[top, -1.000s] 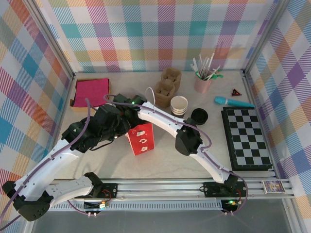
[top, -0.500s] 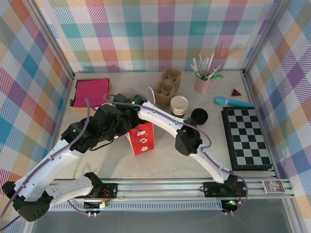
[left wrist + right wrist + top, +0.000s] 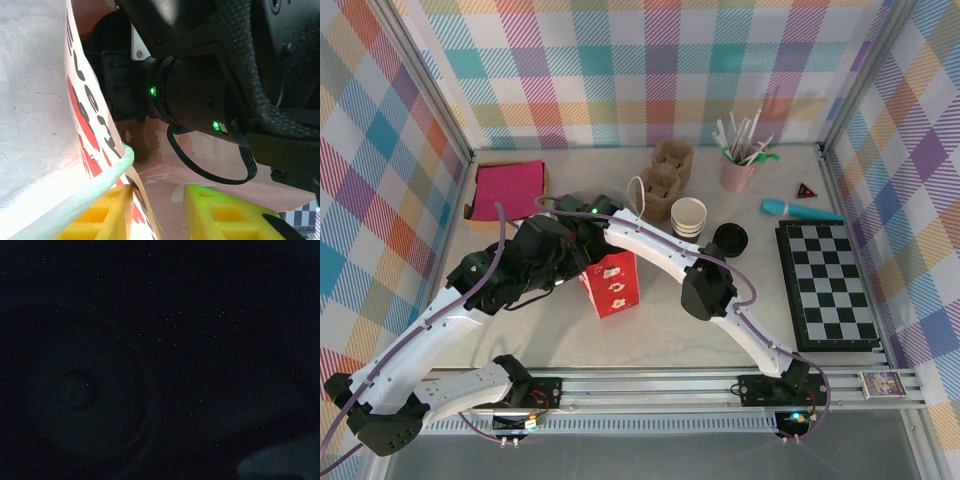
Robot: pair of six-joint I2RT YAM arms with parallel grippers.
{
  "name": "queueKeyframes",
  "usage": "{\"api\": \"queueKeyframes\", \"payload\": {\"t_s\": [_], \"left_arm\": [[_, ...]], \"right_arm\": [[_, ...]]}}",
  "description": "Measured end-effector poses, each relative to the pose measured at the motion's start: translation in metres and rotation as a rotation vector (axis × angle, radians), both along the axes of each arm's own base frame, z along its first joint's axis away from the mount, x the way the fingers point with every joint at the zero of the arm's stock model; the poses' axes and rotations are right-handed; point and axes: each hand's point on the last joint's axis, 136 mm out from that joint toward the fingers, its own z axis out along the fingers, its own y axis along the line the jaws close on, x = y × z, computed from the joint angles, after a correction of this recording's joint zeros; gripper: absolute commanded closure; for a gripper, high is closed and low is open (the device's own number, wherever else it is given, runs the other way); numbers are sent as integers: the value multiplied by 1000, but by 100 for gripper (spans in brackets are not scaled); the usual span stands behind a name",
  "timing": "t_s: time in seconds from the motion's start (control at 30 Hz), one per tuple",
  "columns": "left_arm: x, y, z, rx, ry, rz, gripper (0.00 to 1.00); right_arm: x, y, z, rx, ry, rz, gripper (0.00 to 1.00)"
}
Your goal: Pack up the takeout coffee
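Observation:
A red paper bag (image 3: 611, 285) with white shapes stands at the table's middle, and both wrists meet over its open top. In the left wrist view my left gripper (image 3: 156, 194) straddles the bag's wall (image 3: 85, 125). The wall lies against the left yellow finger (image 3: 97, 215), with a clear gap to the other finger, so the gripper is open. My right arm's wrist (image 3: 200, 95) reaches down into the bag. The right wrist view is almost black. A faint round rim with a dimple there looks like the takeout coffee (image 3: 100, 405) lid. The right fingers cannot be made out.
A lidless paper cup (image 3: 688, 215) and a loose black lid (image 3: 730, 238) sit right of the bag. Behind are a cardboard cup carrier (image 3: 662, 180), a pink straw holder (image 3: 738, 170) and a box with pink cloth (image 3: 508, 190). A chessboard (image 3: 828, 285) lies at right.
The right arm has shifted very slightly over the bag. The bag has shifted slightly to the right, and the left arm stays where it was.

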Motion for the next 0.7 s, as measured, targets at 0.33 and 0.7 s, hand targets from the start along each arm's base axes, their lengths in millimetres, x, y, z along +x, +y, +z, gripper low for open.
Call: {"api": "queueKeyframes", "payload": {"t_s": [0.33, 0.7], "left_arm": [[2, 1, -2, 6, 5, 6, 68], [3, 2, -3, 16, 4, 3, 68]], "right_arm": [[-6, -10, 16, -11, 9, -5, 0], [-11, -17, 22, -24, 22, -22, 1]]}}
